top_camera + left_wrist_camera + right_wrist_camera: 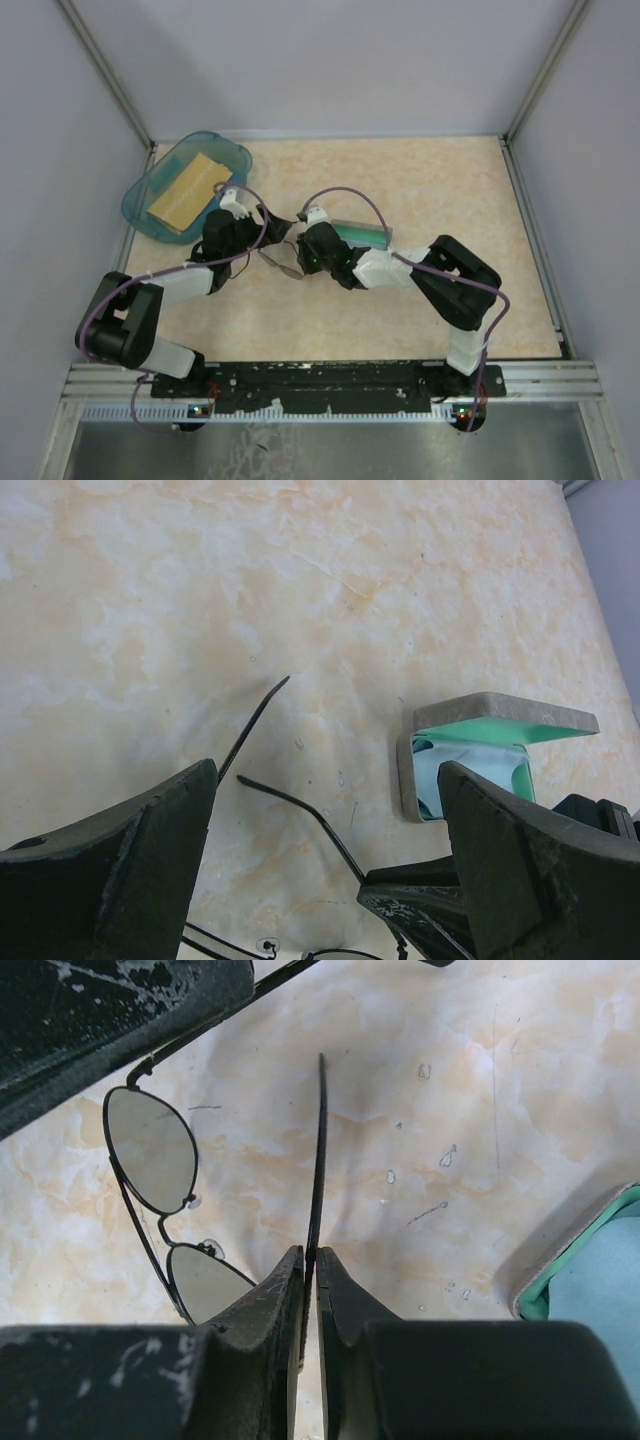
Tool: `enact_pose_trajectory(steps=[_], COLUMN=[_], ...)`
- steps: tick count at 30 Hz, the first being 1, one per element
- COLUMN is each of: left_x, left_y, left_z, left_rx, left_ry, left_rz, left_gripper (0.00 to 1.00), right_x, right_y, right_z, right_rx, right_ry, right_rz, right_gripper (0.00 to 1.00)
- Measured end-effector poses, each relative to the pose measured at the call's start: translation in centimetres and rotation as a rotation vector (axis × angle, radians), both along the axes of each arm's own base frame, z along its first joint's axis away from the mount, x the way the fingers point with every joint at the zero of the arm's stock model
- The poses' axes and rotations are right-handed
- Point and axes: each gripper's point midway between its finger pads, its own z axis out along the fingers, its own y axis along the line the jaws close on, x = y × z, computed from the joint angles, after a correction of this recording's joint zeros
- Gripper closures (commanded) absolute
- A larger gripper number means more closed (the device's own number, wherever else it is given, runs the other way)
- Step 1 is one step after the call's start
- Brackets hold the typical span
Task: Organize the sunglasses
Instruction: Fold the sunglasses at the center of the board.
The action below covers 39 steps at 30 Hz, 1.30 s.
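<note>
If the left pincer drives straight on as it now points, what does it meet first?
Probably the sunglasses: their temple arms lie inside the open left pincer. Behind them only table; the case sits off to one side. Depth is unclear.

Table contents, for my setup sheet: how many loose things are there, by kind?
Sunglasses: 1
Glasses case: 1
Cloth in the case: 1
Blue tray: 1
Tan block in the tray: 1
Total: 5
</note>
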Motion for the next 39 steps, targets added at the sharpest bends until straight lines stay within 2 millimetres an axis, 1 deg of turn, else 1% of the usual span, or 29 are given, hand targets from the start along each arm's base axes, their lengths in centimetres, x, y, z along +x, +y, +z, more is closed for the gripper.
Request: enact_pose_trajectory(steps=[2, 4, 18, 21, 27, 33, 39], left_x=[0.0, 0.1, 0.0, 0.1, 0.1, 0.0, 0.0], left_y=[0.0, -0.1, -0.5, -0.5, -0.5, -0.5, -0.5], left_z=[0.1, 0.2, -0.3, -0.3, -1.0, -1.2, -1.3], left_rx=[-0.004, -0.007, -0.023, -0.024, -0.021, -0.020, -0.020], left_ry=[-0.003, -0.007, 0.007, 0.006, 0.023, 0.028, 0.028], left_rz=[-0.001, -0.001, -0.017, -0.017, -0.016, -0.015, -0.015], left_gripper=[0.03, 0.03, 0.03, 0.03, 0.03, 0.03, 0.03], right_x=[0.0, 0.0, -0.2, -0.3, -0.3, -0.3, -0.3], right_y=[0.1, 0.1, 0.3, 0.3, 0.4, 0.5, 0.5], right_z=[0.0, 0.1, 0.1, 0.1, 0.1, 0.1, 0.1], right_rx=[0.002, 0.004, 0.007, 0.005, 0.009, 0.013, 0.010], right_ry=[0.000, 0.000, 0.002, 0.000, -0.005, -0.006, -0.009], right_rz=[0.003, 0.007, 0.024, 0.030, 0.036, 0.040, 0.042], right_gripper=[0.94, 0.95, 0.95, 0.94, 0.87, 0.86, 0.88])
